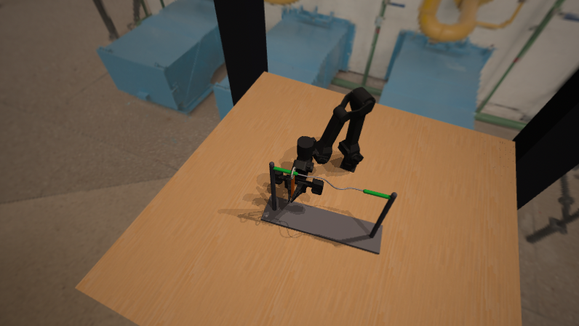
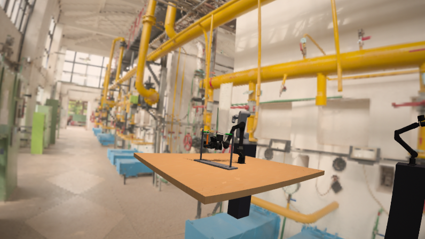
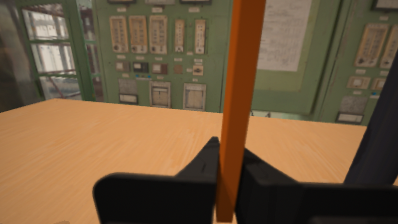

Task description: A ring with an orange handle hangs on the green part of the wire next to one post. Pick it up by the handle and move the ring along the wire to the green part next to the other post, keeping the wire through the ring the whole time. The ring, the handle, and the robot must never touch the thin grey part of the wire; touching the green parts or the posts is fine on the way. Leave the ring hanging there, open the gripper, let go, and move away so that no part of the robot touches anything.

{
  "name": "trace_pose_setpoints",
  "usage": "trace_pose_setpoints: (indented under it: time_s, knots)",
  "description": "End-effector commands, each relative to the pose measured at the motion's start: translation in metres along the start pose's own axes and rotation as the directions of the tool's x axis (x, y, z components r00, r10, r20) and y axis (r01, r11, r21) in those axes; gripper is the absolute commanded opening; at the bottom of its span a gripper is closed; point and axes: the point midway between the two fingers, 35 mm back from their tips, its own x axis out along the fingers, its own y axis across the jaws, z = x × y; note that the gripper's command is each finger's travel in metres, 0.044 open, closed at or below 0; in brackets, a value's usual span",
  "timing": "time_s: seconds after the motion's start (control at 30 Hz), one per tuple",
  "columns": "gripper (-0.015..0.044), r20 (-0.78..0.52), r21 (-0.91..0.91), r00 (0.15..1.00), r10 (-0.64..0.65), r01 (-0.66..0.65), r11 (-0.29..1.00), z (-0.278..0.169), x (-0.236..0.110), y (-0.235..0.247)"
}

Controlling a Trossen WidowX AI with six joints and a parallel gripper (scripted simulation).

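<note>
My gripper (image 1: 290, 198) (image 3: 220, 143) is shut on the orange handle (image 1: 292, 184) (image 2: 206, 138) (image 3: 239, 100), which stands upright between the fingers in the wrist view. The ring (image 1: 293, 171) at the handle's top sits around the left green part of the wire (image 1: 281, 169), close to the left post (image 1: 272, 186). The thin grey wire (image 1: 336, 187) curves on to the right green part (image 1: 377, 193) at the right post (image 1: 384, 214). The posts stand on a dark grey base plate (image 1: 324, 224) (image 2: 217, 164).
The wooden table (image 1: 202, 251) (image 2: 226, 177) (image 3: 100, 140) carries the base plate and my arm's base (image 1: 350, 158). A dark post shows at the right edge of the wrist view (image 3: 377, 145). Black pillars (image 1: 241, 44) stand behind the table.
</note>
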Motion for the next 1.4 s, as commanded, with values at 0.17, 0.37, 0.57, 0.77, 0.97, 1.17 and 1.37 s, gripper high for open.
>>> trace_pose_setpoints:
  time_s: [0.17,0.37,0.57,0.77,0.97,1.17,1.37]
  knots:
    - [-0.0150,-0.060,-0.005,0.998,-0.005,0.005,1.000,0.001,-0.007,0.005]
    - [-0.0150,-0.080,-0.006,0.997,-0.002,0.002,1.000,0.001,-0.009,0.014]
    - [-0.0150,-0.080,-0.010,0.997,0.005,-0.005,1.000,0.001,-0.009,0.019]
    - [-0.0150,-0.080,-0.024,0.996,0.023,-0.025,0.999,0.001,-0.009,0.024]
    - [-0.0150,-0.090,-0.038,0.995,0.041,-0.045,0.998,0.001,-0.010,0.026]
    - [-0.0150,-0.146,-0.057,0.987,0.060,-0.069,0.996,0.002,-0.016,0.025]
    - [-0.0150,-0.223,-0.089,0.971,0.088,-0.111,0.990,0.004,-0.024,0.024]
